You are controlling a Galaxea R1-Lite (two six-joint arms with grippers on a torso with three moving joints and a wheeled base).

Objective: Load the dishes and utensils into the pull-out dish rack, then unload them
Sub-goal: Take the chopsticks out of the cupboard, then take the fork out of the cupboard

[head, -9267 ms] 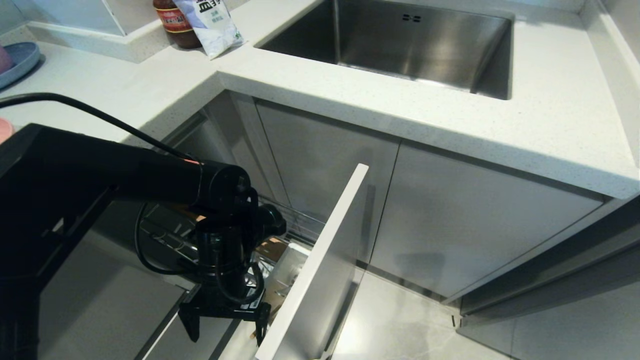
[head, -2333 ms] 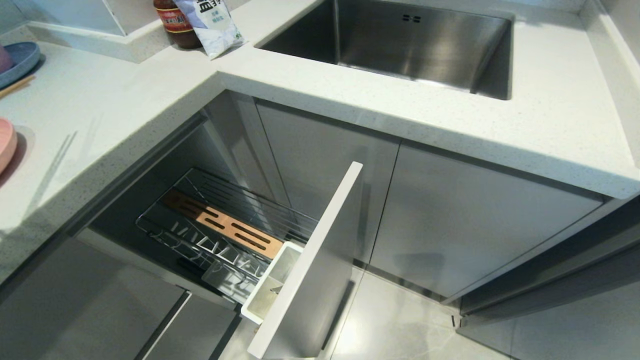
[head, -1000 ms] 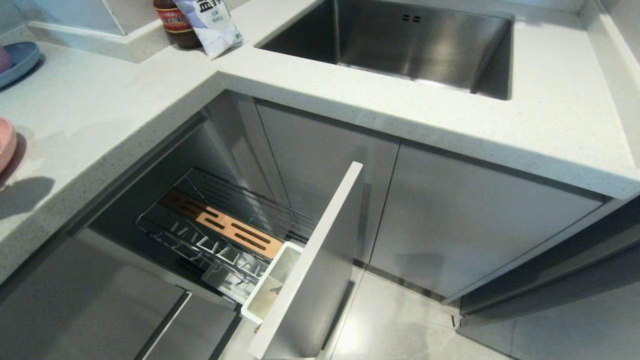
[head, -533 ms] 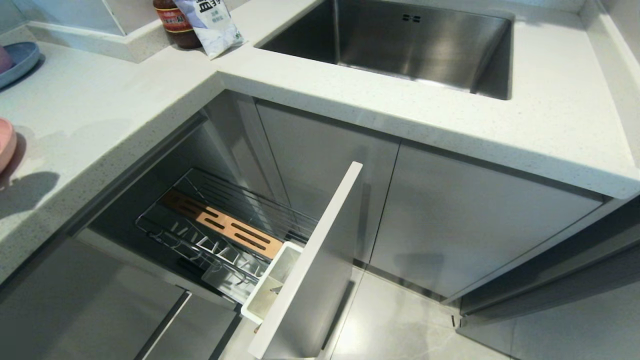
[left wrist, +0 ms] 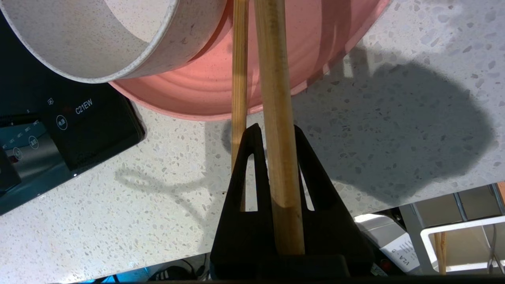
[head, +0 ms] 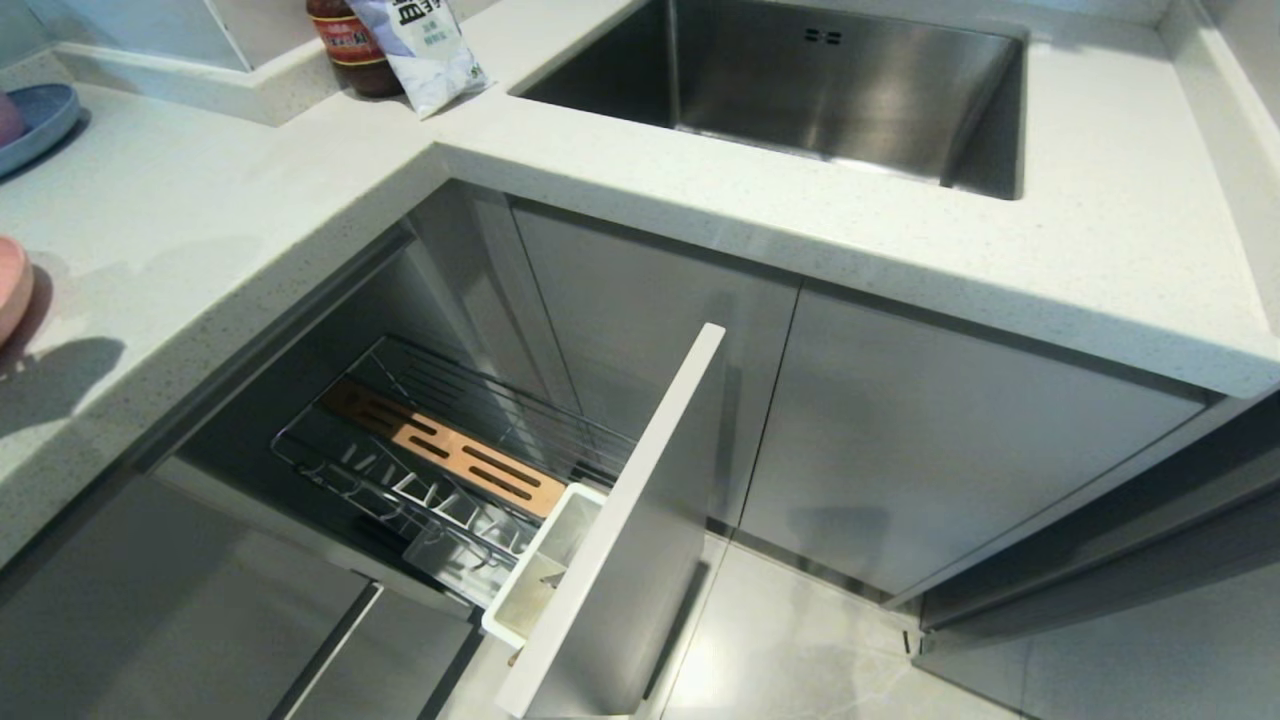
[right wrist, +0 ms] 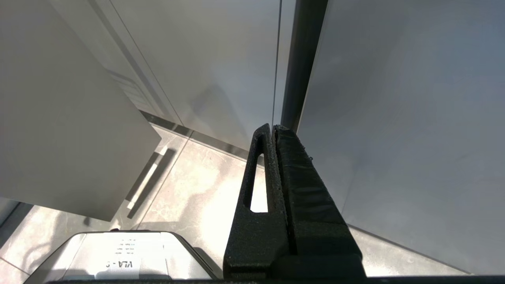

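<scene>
Head view: neither arm in frame. Pull-out dish rack [head: 440, 460] is drawn out from under the speckled countertop [head: 250, 200], below and left of the steel sink [head: 800, 80]. Its wooden strip [head: 450, 455] lies along the wire floor, the white cutlery box [head: 540, 570] sits at the strip's near end, touching the tall white front panel [head: 620, 520]. No dishes in the rack. On the countertop, an edge of the pink plate [head: 12, 285] shows at the frame's left border, a blue plate [head: 40, 115] sits further back, and a sauce jar [head: 345, 45] plus a white packet [head: 425, 50] stand by the sink's left corner. Left wrist view: left gripper [left wrist: 272, 136] is clamped on one of the chopsticks [left wrist: 276, 118], which runs out past the fingertips over the pink plate [left wrist: 221, 90]. The second stick sits just beside, on the outside of one finger; can't tell whether it's gripped. Off-white speckled bowl [left wrist: 90, 35] rests in the pink plate. Plate sits on the countertop next to a black induction hob [left wrist: 75, 126]. The cutlery box [left wrist: 461, 248] shows beyond the countertop edge with a wooden stick in it. Right wrist view: right gripper [right wrist: 274, 130] is closed on nothing, fingers pressed together, hanging in front of grey cabinet doors [right wrist: 394, 118] above the tiled floor [right wrist: 197, 197].
</scene>
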